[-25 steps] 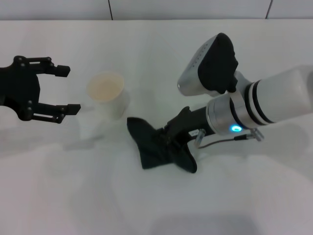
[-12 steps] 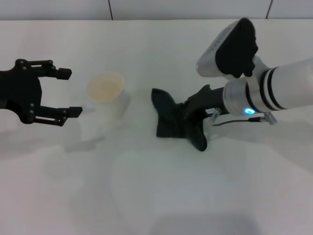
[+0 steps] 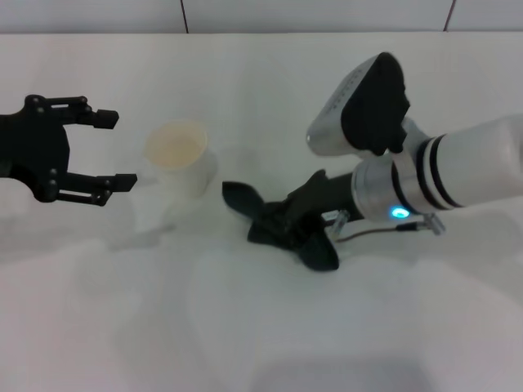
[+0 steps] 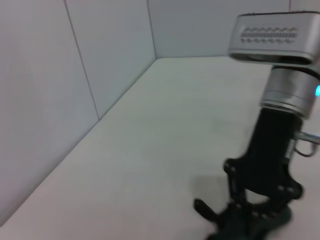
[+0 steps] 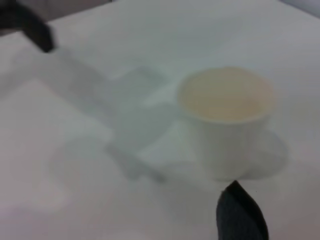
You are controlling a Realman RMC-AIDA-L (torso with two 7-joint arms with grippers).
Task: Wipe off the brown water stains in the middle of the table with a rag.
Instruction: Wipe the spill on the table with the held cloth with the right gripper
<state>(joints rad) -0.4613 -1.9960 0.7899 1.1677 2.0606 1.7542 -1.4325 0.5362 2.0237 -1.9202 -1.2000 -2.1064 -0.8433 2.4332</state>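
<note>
White and glossy, the table is filling nearly the whole head view, running back to a pale tiled wall. Across its right side the right arm is reaching in, a thick white tube with black bands and a lit blue ring, carrying a grey and black camera housing on its wrist. At its tip the right gripper is pressing low against the tabletop near the middle, its jaws closed on the rag, which is trailing out toward the cup as a dark crumpled strip with one pointed corner lying flat on the white surface. In the left wrist view the same gripper is showing as a black frame standing over the dark cloth.

On the far left the left gripper is hanging above the table, well apart from the rag, its two black fingers spread wide with nothing between them. Between that gripper and the rag a pale cup is standing upright, its inside tinted a faint yellow-orange; the right wrist view is showing it close up, with a black corner of the rag just beside its base.

No brown stain can be made out on the table; whether any lies under the cloth cannot be told.
</note>
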